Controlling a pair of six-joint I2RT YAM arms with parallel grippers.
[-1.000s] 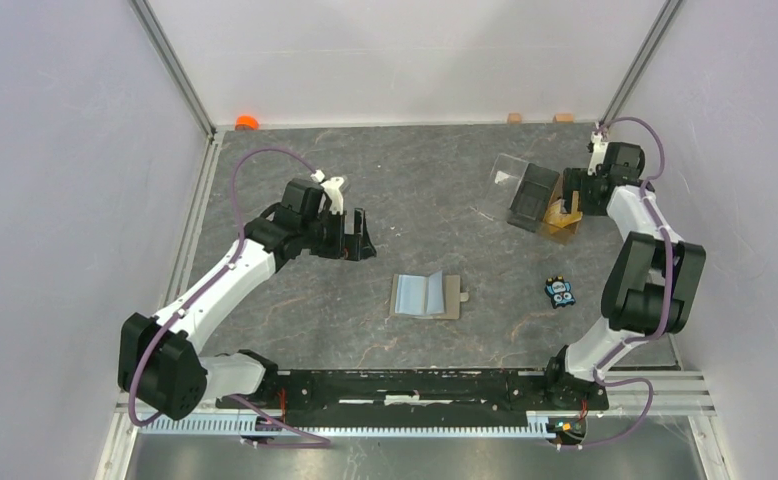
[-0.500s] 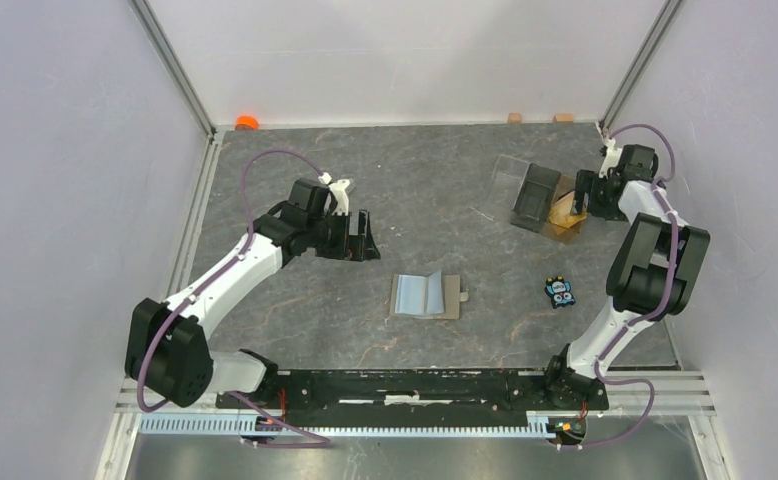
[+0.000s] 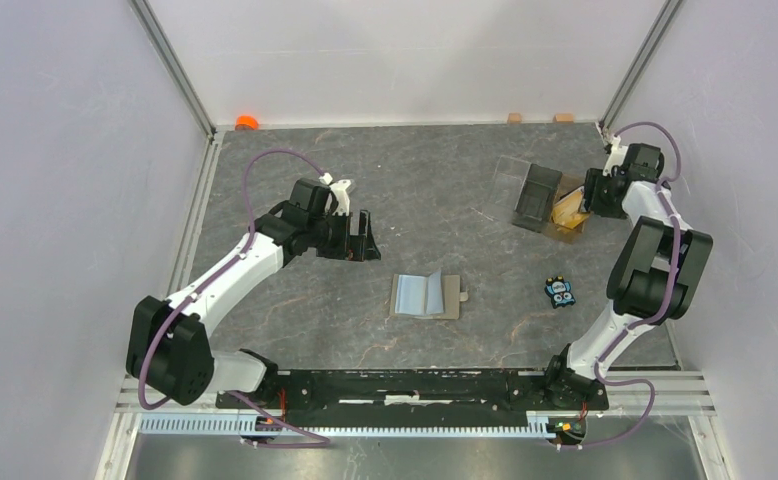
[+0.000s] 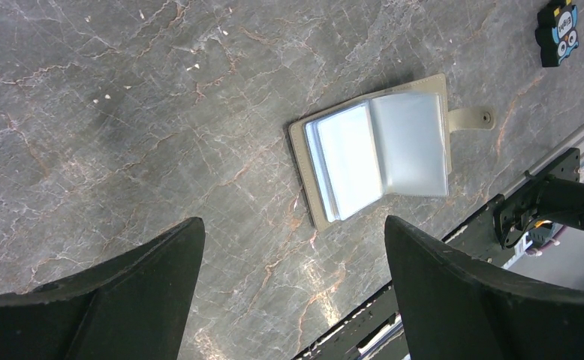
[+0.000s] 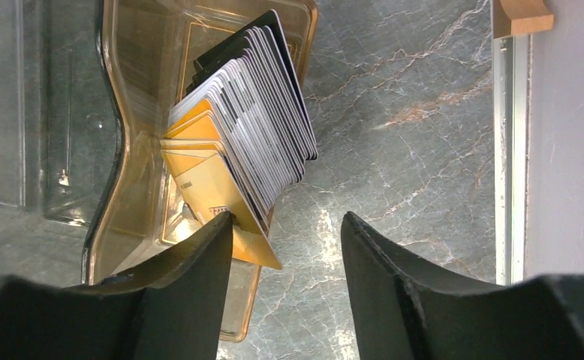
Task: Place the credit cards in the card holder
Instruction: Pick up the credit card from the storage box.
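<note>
Grey table (image 3: 425, 190): R gripper (image 5: 285, 232) jaws apart round the credit cards (image 5: 251, 135); packed tight, so it prob grabs 2+.

A dark grey, stone-patterned tabletop (image 3: 415, 190), veined with pale and rusty streaks, forms the floor of a closed booth. Plain pale lilac-white panels shut it in: a back wall (image 3: 405, 50), a left wall (image 3: 55, 180) and a right wall (image 3: 755, 150), joined at the far corners by slanting aluminium posts (image 3: 172, 66). At the foot of the back wall sit a small orange object (image 3: 246, 122), perhaps a cap, and two little wooden blocks (image 3: 514, 117). A black bar (image 3: 415, 385) and a toothed metal rail (image 3: 385, 425) cross the near edge. The light is soft and even, with faint shadows.
</note>
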